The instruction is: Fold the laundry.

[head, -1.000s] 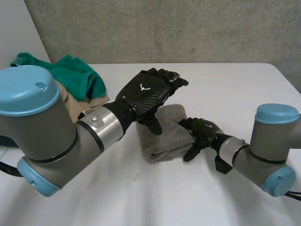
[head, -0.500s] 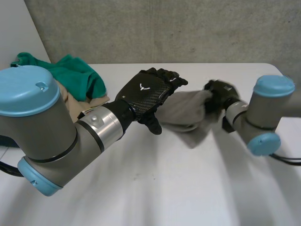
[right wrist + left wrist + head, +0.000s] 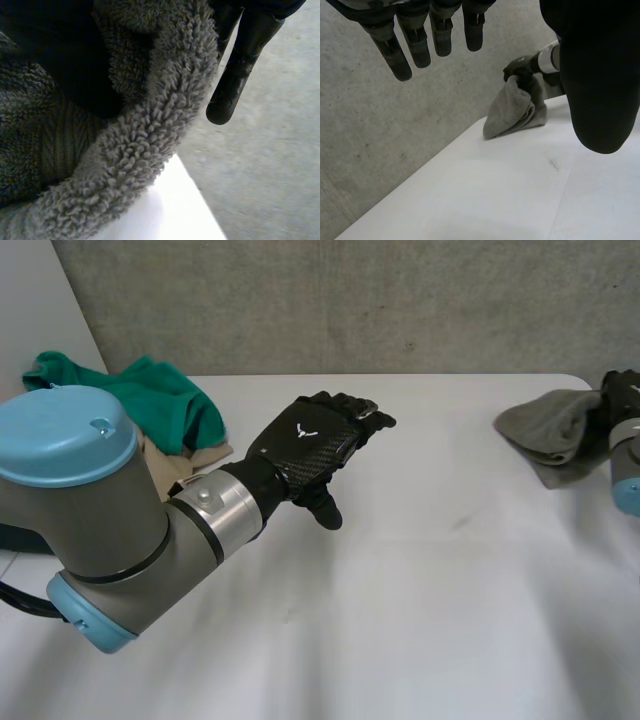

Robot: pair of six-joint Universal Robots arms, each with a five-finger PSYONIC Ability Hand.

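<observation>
Green garment (image 3: 150,400) over beige cloth (image 3: 180,452): rear left of white table (image 3: 420,620). Left hand (image 3: 305,440): mid-table, raised, fingers (image 3: 395,50) straight, slightly spread, empty. Folded grey towel (image 3: 550,430): far right edge, lower end on table. Right hand (image 3: 625,395): fingers clamped round towel top.

Head view looks down from behind, left wrist view sideways — both share the grey towel (image 3: 550,430); right wrist view hugs it.

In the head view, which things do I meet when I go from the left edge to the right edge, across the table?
green cloth → left hand, open above the table → grey towel → right hand, gripping that towel
</observation>
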